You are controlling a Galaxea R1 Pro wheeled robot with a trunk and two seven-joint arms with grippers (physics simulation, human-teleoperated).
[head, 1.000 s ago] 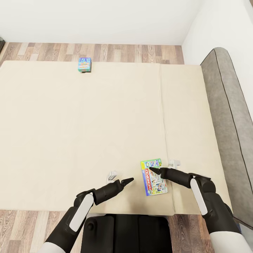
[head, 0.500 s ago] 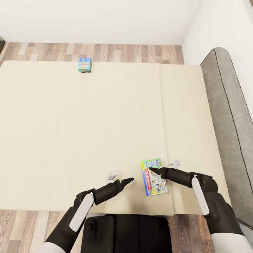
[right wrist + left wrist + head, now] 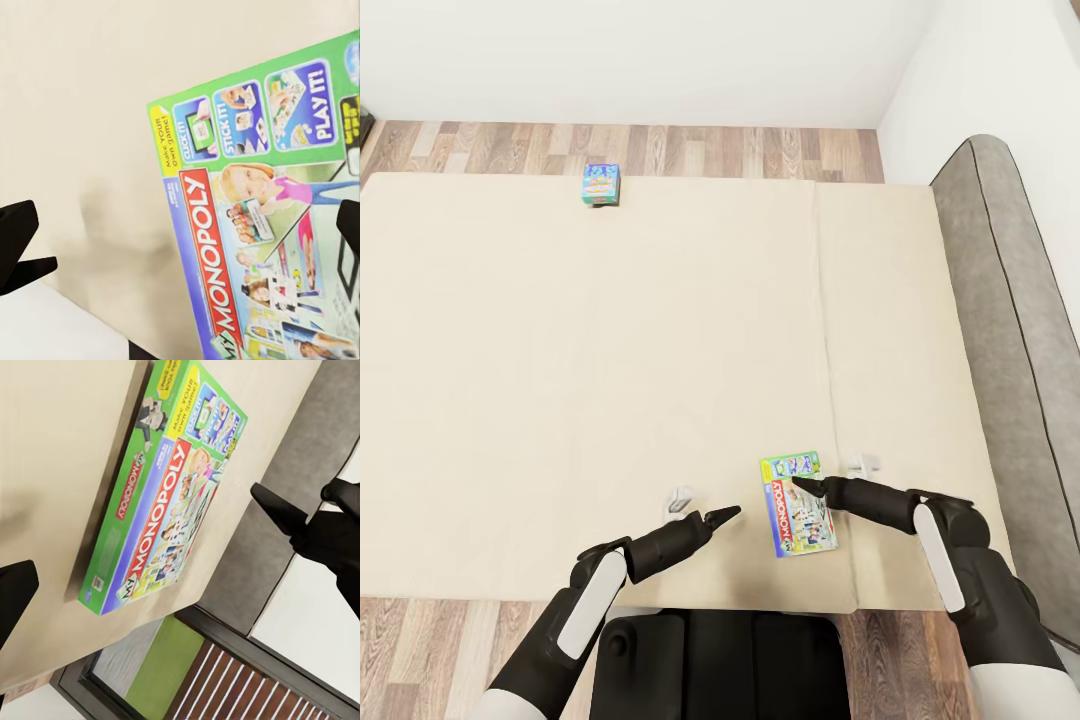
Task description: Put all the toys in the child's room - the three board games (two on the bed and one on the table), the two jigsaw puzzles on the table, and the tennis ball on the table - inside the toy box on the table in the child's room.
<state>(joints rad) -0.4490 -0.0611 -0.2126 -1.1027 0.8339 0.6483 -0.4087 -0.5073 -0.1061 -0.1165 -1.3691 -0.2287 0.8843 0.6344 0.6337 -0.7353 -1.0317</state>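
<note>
The Monopoly box (image 3: 798,504) lies flat on the cream mattress of the bed (image 3: 610,380), close to the near edge and just short of the seam that runs alongside the grey padded headboard (image 3: 1010,330). The right gripper (image 3: 800,485) hangs with its tip over the upper part of the lid; in the right wrist view the two dark fingers (image 3: 16,247) stand wide apart at either side of the printed lid (image 3: 262,225), holding nothing. From the head camera I cannot quite tell whether the tip touches the lid or floats just above it. The left gripper (image 3: 728,514) waits just beside the box on its other side; its wrist view shows the box (image 3: 165,487) at a slant and one dark finger (image 3: 13,592) at the margin, so those fingers look open and empty too.

A smaller blue game box (image 3: 601,184) sits well apart, at the far edge of the mattress.

The Monopoly box looks stiff, light and thin, with a glossy lid that may slide on the fingers. Lying flush on a soft mattress it offers little purchase from above; I'd judge the best hold is across a narrow edge, pressing the mattress down or nudging the box over the bed's rim first
</note>
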